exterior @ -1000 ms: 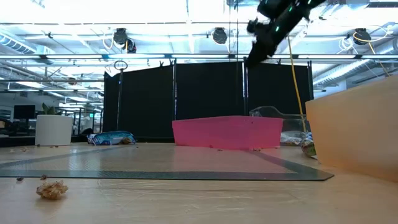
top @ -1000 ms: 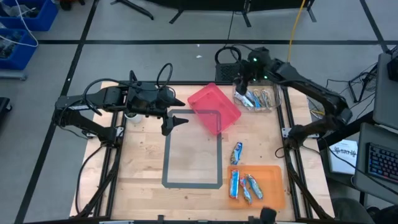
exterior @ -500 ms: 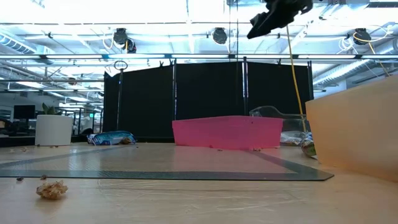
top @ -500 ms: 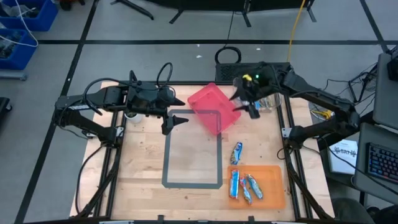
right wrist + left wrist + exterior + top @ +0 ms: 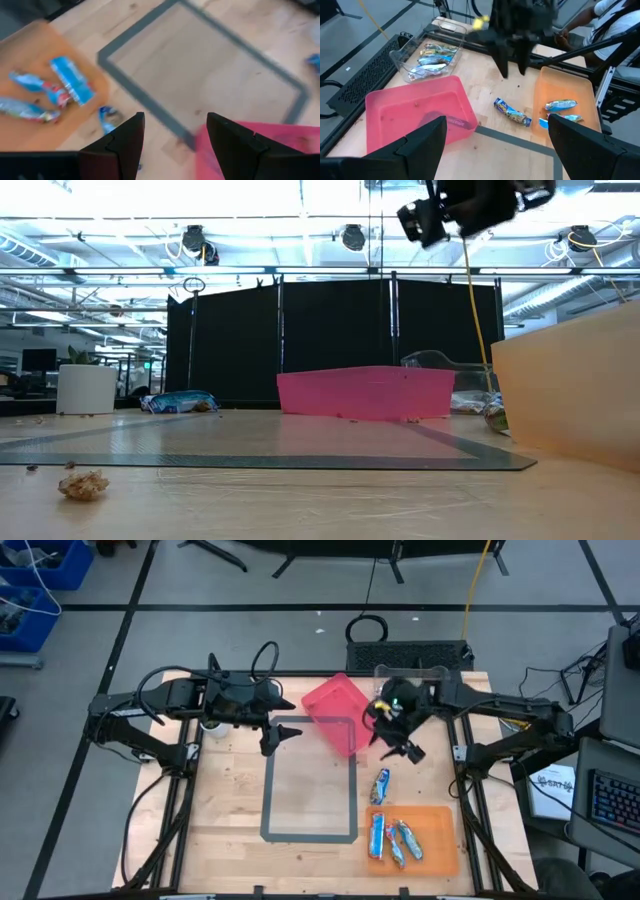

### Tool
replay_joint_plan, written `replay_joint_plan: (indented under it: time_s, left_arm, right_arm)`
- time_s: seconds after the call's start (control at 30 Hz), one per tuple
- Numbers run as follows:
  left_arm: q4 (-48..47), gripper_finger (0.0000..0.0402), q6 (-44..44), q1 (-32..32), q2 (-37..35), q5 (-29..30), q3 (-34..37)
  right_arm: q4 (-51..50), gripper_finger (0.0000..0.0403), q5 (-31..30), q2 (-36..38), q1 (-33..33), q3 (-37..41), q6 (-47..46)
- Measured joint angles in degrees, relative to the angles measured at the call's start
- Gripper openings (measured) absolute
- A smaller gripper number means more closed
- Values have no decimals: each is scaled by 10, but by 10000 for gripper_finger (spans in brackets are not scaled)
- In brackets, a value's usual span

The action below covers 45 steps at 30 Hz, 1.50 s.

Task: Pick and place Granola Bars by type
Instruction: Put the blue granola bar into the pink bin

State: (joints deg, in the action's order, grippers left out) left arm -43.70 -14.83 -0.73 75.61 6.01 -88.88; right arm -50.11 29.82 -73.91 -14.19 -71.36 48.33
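Above the table's right half, the right gripper (image 5: pixel 405 745) hangs in the air just right of the pink bin (image 5: pixel 343 714), its fingers (image 5: pixel 125 145) parted with nothing between them. Below it, one blue granola bar (image 5: pixel 381 785) lies loose on the wood, between the gripper and the orange tray (image 5: pixel 445 840). Three bars (image 5: pixel 395 838) lie in that tray at the near right. At the far right, the clear container (image 5: pixel 427 55) holds several more bars, perhaps four, though they overlap too much to count surely. The pink bin appears to hold none. Over the table's left, the left gripper (image 5: pixel 283 735) waits with its fingers spread wide, empty, by the grey tape rectangle (image 5: pixel 310 785).
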Motion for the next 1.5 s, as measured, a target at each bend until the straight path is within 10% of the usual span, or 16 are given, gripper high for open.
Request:
replay_joint_plan:
  time_s: [0.63, 1.5]
  left_arm:
    - [3, 349, -19, 0, 0, 5, 0]
    - [7, 349, -29, -1, 0, -15, 0]
  right_arm:
    - [210, 208, -28, -4, 90, 275, -28]
    - [273, 235, -31, -102, 91, 288, 10]
